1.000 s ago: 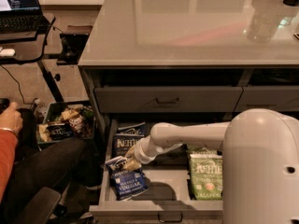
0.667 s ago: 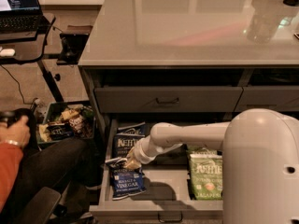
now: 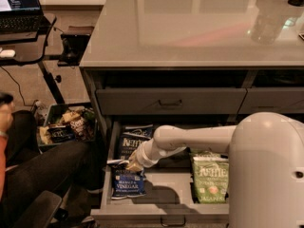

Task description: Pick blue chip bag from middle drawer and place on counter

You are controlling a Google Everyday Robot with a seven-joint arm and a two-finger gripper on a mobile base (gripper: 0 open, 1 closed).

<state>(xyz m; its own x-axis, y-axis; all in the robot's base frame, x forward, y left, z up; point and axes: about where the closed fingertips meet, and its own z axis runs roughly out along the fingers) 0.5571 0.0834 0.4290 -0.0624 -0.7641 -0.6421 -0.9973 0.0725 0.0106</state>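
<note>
middle drawer (image 3: pixel 156 208) open, bottom centre | blue chip bag (image 3: pixel 127 180) lies inside it, lower left, reads "VINEGAR" | gripper (image 3: pixel 134 165) at the bag's top edge, grasping or released: cannot tell | green bag (image 3: pixel 210 178) reads "Kettle", right | counter (image 3: pixel 199 27) across upper frame
</note>
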